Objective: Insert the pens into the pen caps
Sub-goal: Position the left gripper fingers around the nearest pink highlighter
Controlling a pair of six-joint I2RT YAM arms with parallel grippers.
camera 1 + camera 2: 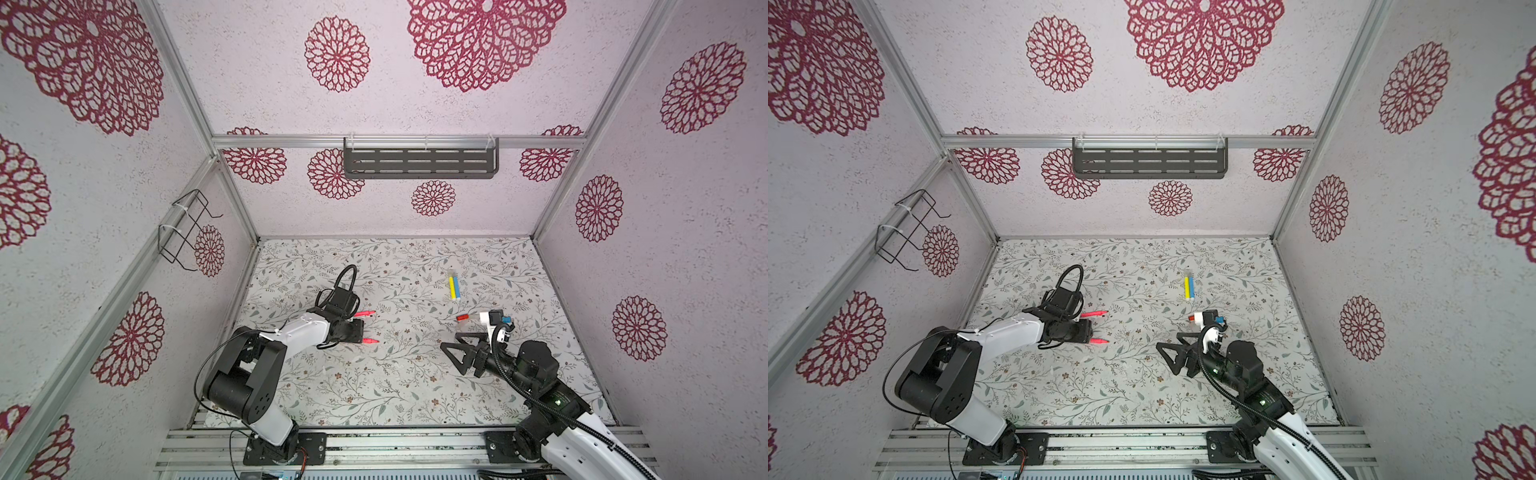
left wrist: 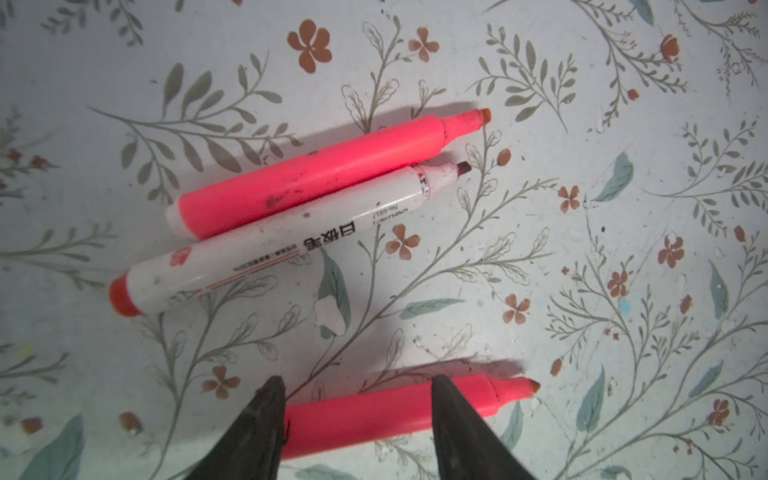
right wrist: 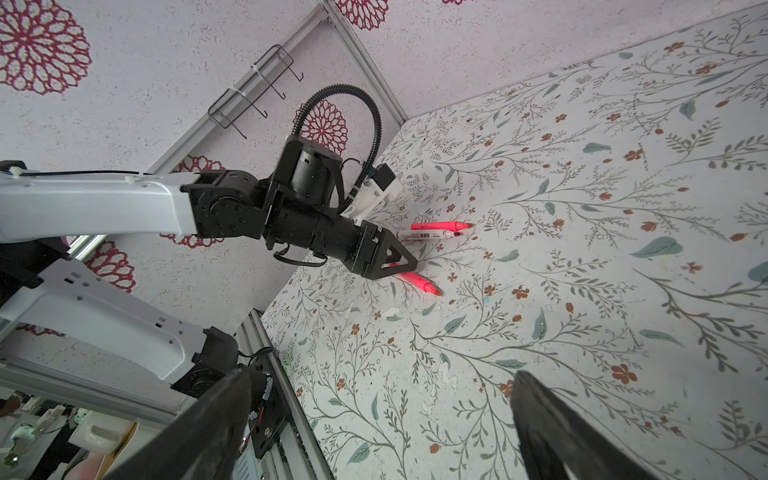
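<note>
Most of the capping is looking undone: at best two pens of five are finished, and at least three are waiting.

On the floral-patterned bench [image 1: 374,395], three pens are lying with bare tips on the left arm's side. The left tool [image 2: 357,378] is hovering half-spread just over a bright pink plastic highlighter pen [image 2: 374,419]. Its black fingers [image 2: 257,424] are standing apart along the barrel in the left wrist view. The pen is lying flat, and I am judging it not clamped, so a pick-up seems to be only starting.

Just beyond it, a second pink highlighter pen [image 2: 316,174] and a white whiteboard marker with a red end plug [image 2: 270,245] are lying side by side, touching along their barrels. Both are showing exposed nibs.

Well apart, toward the far right of the bench, a slim yellow pen [image 1: 451,286] and a slim blue pen [image 1: 456,286] are lying pressed together. Their far ends are looking pale, which may mean clear caps are on, but that is too small to settle.

The right tool [image 3: 382,372] is hanging spread wide with nothing between its fingers, above bare bench. Near it a small red stubby cap [image 1: 461,317] is lying just beside the right arm's wrist camera housing [image 1: 494,319], probably meant for the white marker.

Pale caps are not showing clearly anywhere. A few whitish specks on the bench could be caps or wear marks.
</note>
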